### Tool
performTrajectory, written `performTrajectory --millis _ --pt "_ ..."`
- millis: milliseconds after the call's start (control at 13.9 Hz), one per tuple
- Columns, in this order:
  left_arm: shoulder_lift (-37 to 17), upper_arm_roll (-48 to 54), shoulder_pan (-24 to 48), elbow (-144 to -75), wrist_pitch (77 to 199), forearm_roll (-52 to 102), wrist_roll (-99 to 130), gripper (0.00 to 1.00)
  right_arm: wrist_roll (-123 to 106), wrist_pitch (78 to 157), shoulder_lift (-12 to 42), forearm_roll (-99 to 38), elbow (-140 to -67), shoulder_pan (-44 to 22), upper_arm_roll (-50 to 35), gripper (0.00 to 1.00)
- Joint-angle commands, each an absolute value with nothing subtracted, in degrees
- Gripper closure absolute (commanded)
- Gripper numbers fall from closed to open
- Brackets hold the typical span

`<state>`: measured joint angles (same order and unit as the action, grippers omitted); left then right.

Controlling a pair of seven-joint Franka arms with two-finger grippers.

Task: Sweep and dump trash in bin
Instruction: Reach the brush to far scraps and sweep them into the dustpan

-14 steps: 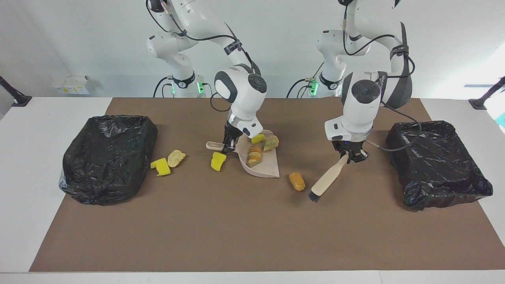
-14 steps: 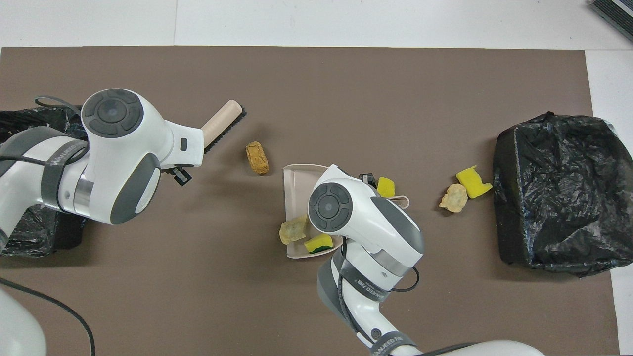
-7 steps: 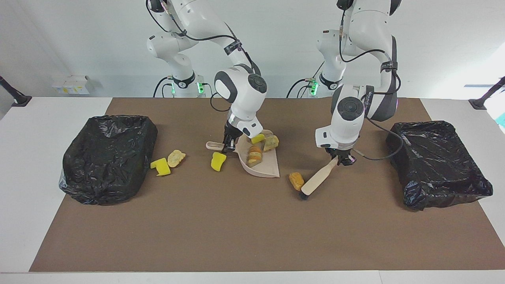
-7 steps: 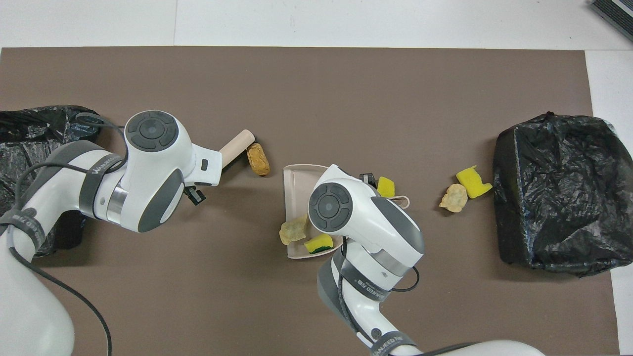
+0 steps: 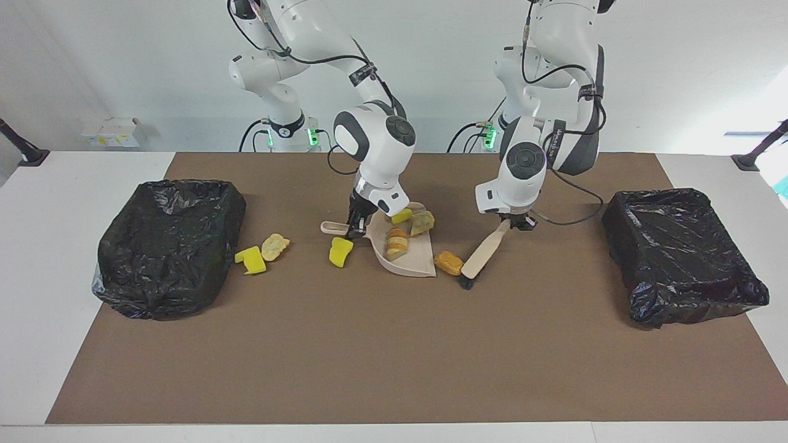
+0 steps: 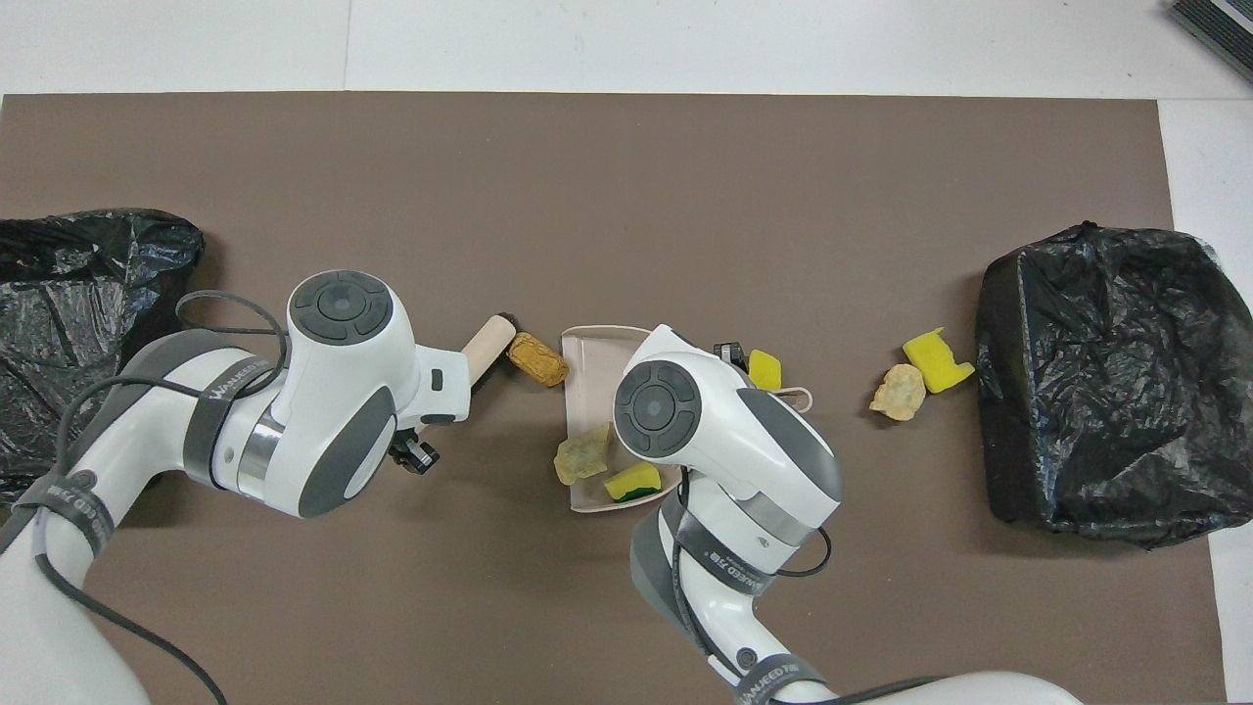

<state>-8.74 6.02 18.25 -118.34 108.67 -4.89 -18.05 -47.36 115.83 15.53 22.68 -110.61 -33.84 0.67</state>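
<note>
Left pincer [image 5: 516, 223] clamping brush [image 5: 481, 256] pushed pastry [image 5: 449, 263] against dustpan [image 5: 414, 263]; right pincer [image 5: 355, 229] grips dustpan handle.

You see a white table [image 5: 80, 166] covered across its middle by a flat brown rectangular mat [image 5: 394, 357]. At twelve o'clock in the facing view a plain white wall [image 5: 123, 61] rises above the table's edge; light falls evenly. At ten o'clock a small white box [image 5: 111, 131] sits against it. Black clamp feet [image 5: 29, 156] grip the table at nine and three o'clock [image 5: 748, 161].
</note>
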Motion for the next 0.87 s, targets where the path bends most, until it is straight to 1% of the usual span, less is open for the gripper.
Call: performTrajectory --millis 0,216,433,649,793 --pt "-6.2 5.4 21.4 -121.4 108.4 -3.0 -16.5 1.00 -46.2 116.9 15.2 23.0 -112.1 -32.7 0.4 1.00" --pt "-5.4 5.4 25.0 -122.0 107.8 2.0 -11.5 1.00 -46.2 119.4 15.0 22.9 -113.5 -32.2 0.4 1.00" --pt "-5.3 5.4 26.6 -122.0 108.2 10.5 -2.3 1.00 -46.2 119.5 14.9 22.9 -113.6 -31.9 0.4 1.00" --pt "-5.0 5.4 26.8 -121.7 107.9 16.6 9.6 1.00 -46.2 119.5 14.9 22.9 -113.6 -31.8 0.4 1.00" --pt "-2.9 5.2 26.0 -121.6 105.9 16.9 10.2 1.00 -46.2 119.5 14.9 22.9 -113.4 -31.8 0.4 1.00"
